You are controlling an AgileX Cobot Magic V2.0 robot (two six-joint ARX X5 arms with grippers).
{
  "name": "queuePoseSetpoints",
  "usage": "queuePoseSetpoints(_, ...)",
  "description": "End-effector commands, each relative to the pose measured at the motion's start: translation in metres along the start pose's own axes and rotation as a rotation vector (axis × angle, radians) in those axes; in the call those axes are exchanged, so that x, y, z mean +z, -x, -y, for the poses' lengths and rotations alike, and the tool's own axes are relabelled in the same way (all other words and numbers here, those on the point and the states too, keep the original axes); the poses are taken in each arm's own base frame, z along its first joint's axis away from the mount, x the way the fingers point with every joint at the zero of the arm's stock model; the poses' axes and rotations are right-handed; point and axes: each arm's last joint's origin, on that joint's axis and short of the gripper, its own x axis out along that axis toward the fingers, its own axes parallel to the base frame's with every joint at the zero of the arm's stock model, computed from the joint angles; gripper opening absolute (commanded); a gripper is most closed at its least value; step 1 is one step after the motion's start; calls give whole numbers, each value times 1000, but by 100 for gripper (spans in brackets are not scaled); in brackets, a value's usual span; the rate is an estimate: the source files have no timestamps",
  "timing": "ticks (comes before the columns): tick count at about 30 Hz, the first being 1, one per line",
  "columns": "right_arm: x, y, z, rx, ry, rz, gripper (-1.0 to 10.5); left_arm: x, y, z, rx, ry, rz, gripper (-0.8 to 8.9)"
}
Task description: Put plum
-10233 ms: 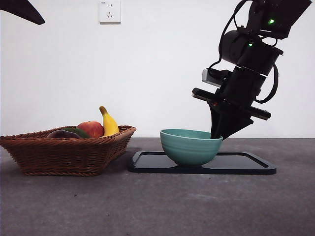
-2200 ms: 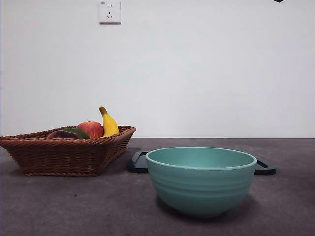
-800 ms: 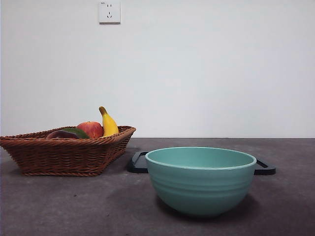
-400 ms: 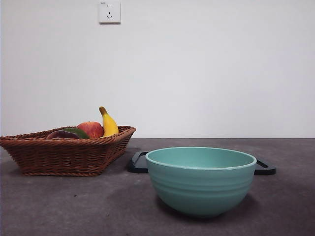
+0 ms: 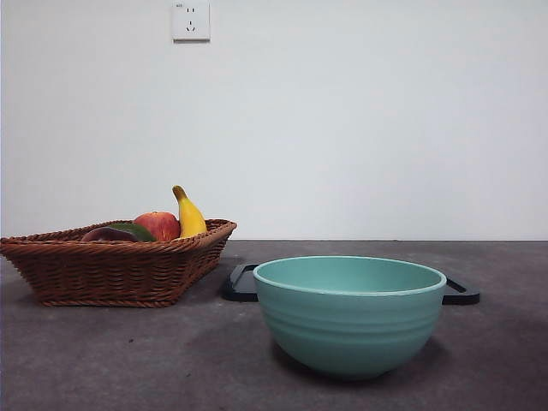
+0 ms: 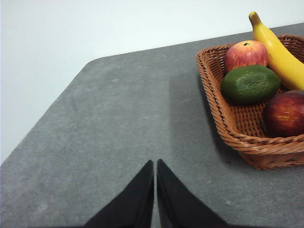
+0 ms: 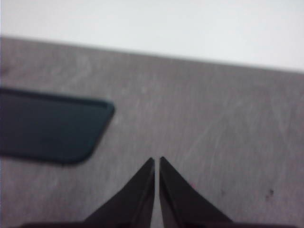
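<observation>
The plum [image 5: 107, 233] is dark purple-maroon and lies in the wicker basket [image 5: 111, 270] at the left of the front view, mostly hidden by the rim. It also shows in the left wrist view [image 6: 286, 113], at the basket's near end beside a flat dark green fruit [image 6: 250, 83]. My left gripper [image 6: 155, 164] is shut and empty above bare table, well apart from the basket [image 6: 275, 152]. My right gripper [image 7: 156, 161] is shut and empty above bare table beside the dark tray [image 7: 47, 126]. Neither arm shows in the front view.
The basket also holds a red-and-yellow apple [image 5: 157, 224], a banana [image 5: 190, 214] and the green fruit [image 5: 133, 229]. A teal bowl [image 5: 349, 312] stands near the camera, in front of the dark tray [image 5: 462, 291]. A wall socket [image 5: 191, 20] is on the back wall.
Since the oldest frame, the bowl has gone from the tray to the table nearer the camera, and the arm that was at it has left the view. Nothing in the front view moved in the last second.
</observation>
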Motion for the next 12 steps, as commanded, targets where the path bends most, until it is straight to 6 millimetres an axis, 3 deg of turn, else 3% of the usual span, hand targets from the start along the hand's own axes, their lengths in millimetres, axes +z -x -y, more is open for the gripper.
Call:
queuePoseSetpoints(1, -2, 0, 0, -7, -6, -10, 9, -7, -2, 1, 2, 0, -23, 8)
queuePoseSetpoints(12, -1, 0, 0, -6, -5, 0, 9, -7, -2, 1, 2, 0, -23, 8)
